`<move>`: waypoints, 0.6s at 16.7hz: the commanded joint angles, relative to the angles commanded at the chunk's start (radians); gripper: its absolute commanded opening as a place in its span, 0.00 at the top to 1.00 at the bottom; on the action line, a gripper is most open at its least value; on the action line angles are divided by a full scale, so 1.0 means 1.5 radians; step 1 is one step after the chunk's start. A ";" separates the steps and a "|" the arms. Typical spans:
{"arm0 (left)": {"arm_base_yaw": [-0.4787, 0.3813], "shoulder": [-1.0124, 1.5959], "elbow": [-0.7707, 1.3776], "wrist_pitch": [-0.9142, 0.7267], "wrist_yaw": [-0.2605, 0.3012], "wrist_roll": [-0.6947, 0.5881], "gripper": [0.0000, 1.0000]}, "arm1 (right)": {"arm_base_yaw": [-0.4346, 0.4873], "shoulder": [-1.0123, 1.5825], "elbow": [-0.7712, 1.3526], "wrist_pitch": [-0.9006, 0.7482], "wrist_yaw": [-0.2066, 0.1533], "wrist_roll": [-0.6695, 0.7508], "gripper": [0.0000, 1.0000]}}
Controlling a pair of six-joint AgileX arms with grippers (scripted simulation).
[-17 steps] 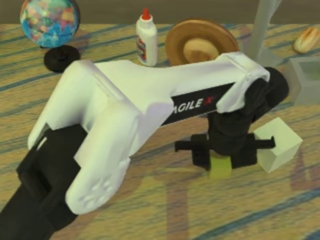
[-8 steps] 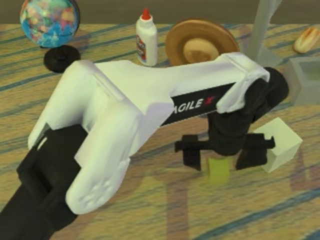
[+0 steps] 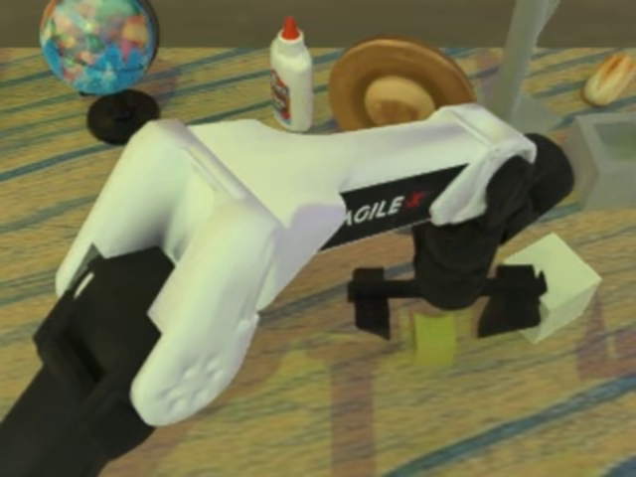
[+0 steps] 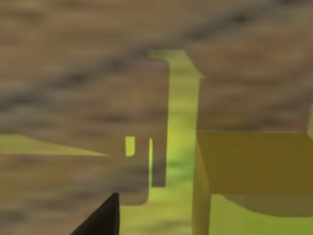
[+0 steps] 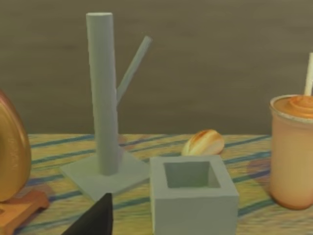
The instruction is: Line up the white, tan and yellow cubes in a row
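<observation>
- Top view: my left gripper [image 3: 444, 301] hangs over the middle-right of the table with its two black fingers [image 3: 370, 301] spread wide. The yellow cube [image 3: 435, 339] sits on the table between and just below them, touching neither that I can see. The white cube [image 3: 556, 286] stands just to its right, beside my right-hand finger. I cannot find the tan cube; my own arm may cover it. Behind are a globe [image 3: 97, 42], a glue bottle [image 3: 291, 75], a round wooden plate [image 3: 397, 87], a grey stand [image 3: 521, 60], a bread roll [image 3: 609, 78] and the grey hollow block [image 3: 608, 157].
- To do this step well, as I judge it, I should rise straight up with the fingers kept apart, so neither one nudges the yellow cube or clips the white one, and the row keeps its line.
- Left wrist view: close to the table, the yellow cube [image 4: 254, 171] fills the near corner, with one dark fingertip [image 4: 100, 218] showing apart from it. Nothing is held.
- Right wrist view: my right arm is parked away from the cubes, facing the grey stand [image 5: 103, 103], the grey hollow block [image 5: 191, 196], the bread roll [image 5: 203, 142] and a drink cup [image 5: 292, 147]. Only one dark fingertip [image 5: 93, 218] shows, so I cannot tell whether that gripper is open or closed.
</observation>
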 joint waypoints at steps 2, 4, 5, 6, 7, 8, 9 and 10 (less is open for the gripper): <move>-0.001 -0.001 0.011 -0.012 0.000 0.001 0.00 | 0.000 0.000 0.000 0.000 0.000 0.000 0.00; 0.001 -0.005 0.046 -0.049 0.000 -0.001 0.00 | 0.000 0.000 0.000 0.000 0.000 0.000 0.00; 0.003 -0.008 0.067 -0.074 0.000 -0.002 0.00 | 0.000 0.000 0.000 0.000 0.000 0.000 0.00; 0.004 -0.011 0.088 -0.101 0.000 -0.003 0.00 | 0.000 0.000 0.000 0.000 0.000 0.000 0.00; 0.006 -0.014 0.109 -0.127 0.000 -0.004 0.00 | 0.000 0.000 0.000 0.000 0.000 0.000 0.00; 0.008 -0.017 0.126 -0.147 0.000 -0.004 0.00 | 0.000 0.000 0.000 0.000 0.000 0.000 0.00; 0.009 -0.020 0.139 -0.161 0.000 -0.004 0.00 | 0.000 0.000 0.000 0.000 0.000 0.000 0.00; 0.010 -0.021 0.145 -0.167 0.000 -0.004 0.00 | 0.000 0.000 0.000 0.000 0.000 0.000 0.00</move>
